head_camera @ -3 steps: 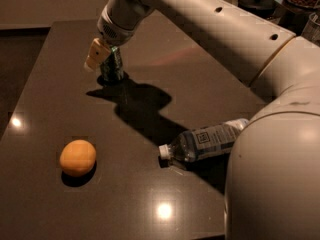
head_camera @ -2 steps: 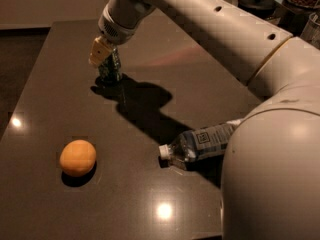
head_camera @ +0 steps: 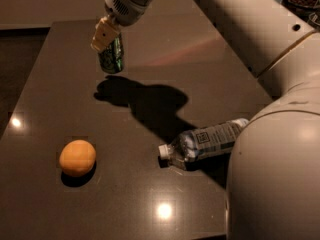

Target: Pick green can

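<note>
The green can (head_camera: pixel 112 58) hangs upright in the air above the dark table (head_camera: pixel 60 99), at the upper left of the camera view. Its shadow falls on the table below and to the right of it. My gripper (head_camera: pixel 105 38) is shut on the can's upper part, with a tan finger (head_camera: pixel 101 34) over its left side. The white arm reaches in from the upper right.
A clear plastic water bottle (head_camera: pixel 207 142) with a white cap lies on its side at the right, cap toward the left. An orange (head_camera: pixel 77 157) sits at the front left. The robot's white body (head_camera: pixel 275 174) fills the lower right corner.
The gripper has lifted the green can off the table; earlier the can stood on the surface. The bottle and the orange lie as before.
</note>
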Available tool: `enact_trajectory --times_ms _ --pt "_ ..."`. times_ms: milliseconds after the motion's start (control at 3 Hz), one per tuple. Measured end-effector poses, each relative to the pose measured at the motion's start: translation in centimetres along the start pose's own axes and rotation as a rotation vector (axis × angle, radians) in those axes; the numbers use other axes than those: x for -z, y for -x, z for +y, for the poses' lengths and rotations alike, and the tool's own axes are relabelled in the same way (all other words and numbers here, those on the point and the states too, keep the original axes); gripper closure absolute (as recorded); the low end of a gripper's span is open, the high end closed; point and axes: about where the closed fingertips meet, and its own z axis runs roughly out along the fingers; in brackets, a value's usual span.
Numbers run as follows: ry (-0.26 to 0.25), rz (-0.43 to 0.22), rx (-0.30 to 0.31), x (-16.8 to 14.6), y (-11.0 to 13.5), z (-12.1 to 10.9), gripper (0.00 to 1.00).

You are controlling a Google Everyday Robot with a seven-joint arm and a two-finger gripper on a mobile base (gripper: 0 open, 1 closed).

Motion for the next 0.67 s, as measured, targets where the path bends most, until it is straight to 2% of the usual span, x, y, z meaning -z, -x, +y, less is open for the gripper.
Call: enact_trajectory --times_ms 333,667 --pt "0.033 -0.019 0.044 3.02 0.65 1.39 1.0" --pt "0.043 -0.022 0.055 3.68 0.8 1.78 1.0"
